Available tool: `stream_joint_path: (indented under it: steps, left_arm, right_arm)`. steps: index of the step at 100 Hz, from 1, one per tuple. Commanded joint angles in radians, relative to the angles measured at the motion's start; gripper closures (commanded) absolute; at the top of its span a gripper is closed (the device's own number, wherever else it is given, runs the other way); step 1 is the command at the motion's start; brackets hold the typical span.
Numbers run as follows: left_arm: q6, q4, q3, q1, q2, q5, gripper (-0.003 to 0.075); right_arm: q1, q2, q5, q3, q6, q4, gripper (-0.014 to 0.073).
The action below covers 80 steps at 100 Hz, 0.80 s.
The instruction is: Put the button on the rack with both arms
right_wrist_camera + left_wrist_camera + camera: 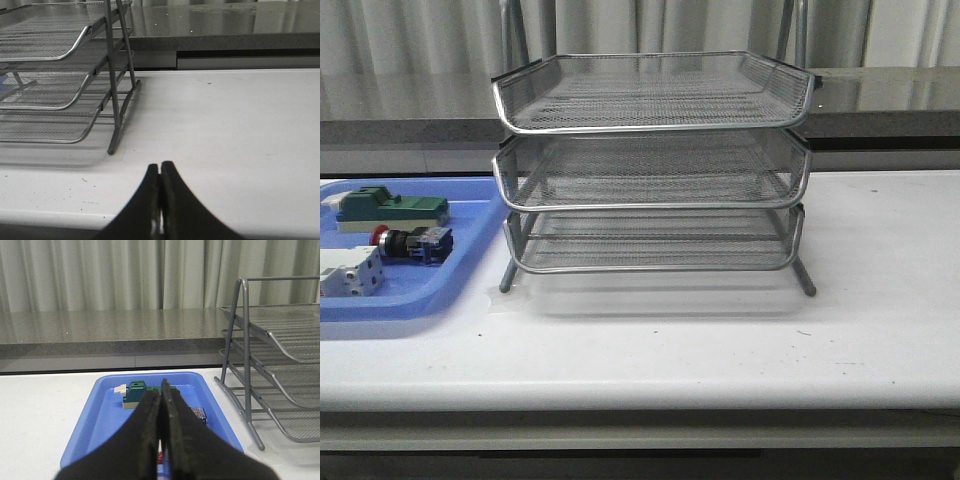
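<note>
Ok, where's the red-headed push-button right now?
In the front view, the red-headed push-button lies in the flat blue plastic tray at far left, between the green block and the white terminal block.

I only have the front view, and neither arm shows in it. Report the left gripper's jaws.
Observer: The left gripper is shut, jaws pressed together, holding nothing.
Operator: Now the right one.
Observer: The right gripper is also shut and empty, above bare table beside the rack.
Operator: Say what the left one faces.
Observer: It faces the blue tray. The button is partly hidden behind it.
</note>
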Motion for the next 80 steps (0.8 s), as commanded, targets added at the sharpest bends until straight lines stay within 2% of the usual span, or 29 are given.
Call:
stream_joint_path:
  steps: [1,25,34,57,80]
  left_arm:
    - [-0.004,0.000,0.046,0.003,-0.030,-0.076,0.0740]
    - [-0.004,0.000,0.046,0.003,-0.030,-0.076,0.0740]
    - [-0.004,0.000,0.046,0.003,-0.030,-0.076,0.0740]
    - [-0.004,0.000,0.046,0.003,-0.030,-0.076,0.0740]
    - [-0.004,0.000,0.046,0.003,-0.030,-0.076,0.0740]
  right_arm:
    - [0.001,-0.021,-0.084,-0.015,-0.001,-0.009,0.0654]
    - [0.001,-0.021,-0.198,-0.017,-0.001,-0.008,0.0654]
    - [0.001,-0.021,-0.189,-0.037,-0.001,0.022,0.0654]
    - [0.001,0.022,-0.029,-0.166,-0.001,0.076,0.0654]
    - [0.001,0.226,0.191,-0.381,-0.001,0.098,0.0654]
